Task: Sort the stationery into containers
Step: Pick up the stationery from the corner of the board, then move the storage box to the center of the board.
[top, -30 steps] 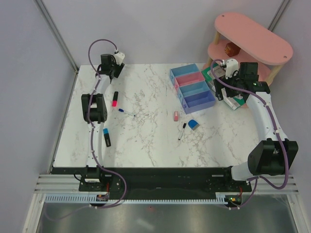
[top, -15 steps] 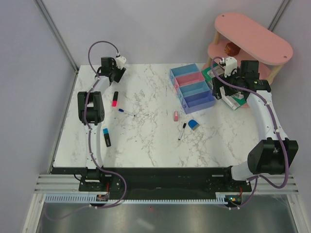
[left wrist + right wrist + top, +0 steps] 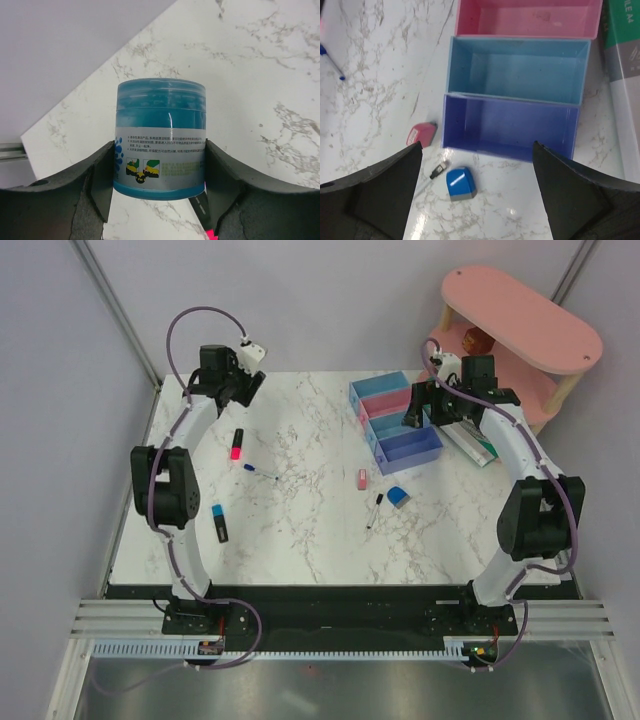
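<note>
Stationery lies scattered on the white marble-patterned table [image 3: 310, 540]. A pink black-capped highlighter [image 3: 237, 444] and a blue black-capped highlighter [image 3: 218, 522] lie at the left, with a thin blue-capped pen [image 3: 262, 472] just right of the pink one. A pink eraser [image 3: 362, 478], blue cube [image 3: 398, 496] and thin black pen [image 3: 374, 510] lie near the row of four joined plastic bins [image 3: 400, 422] at far right. At the far-left corner the left gripper [image 3: 160, 167] is clenched on a round teal plastic tub [image 3: 161, 135] with a printed label. The right gripper [image 3: 475, 147] hangs spread wide above the violet-blue bin [image 3: 510, 122].
</note>
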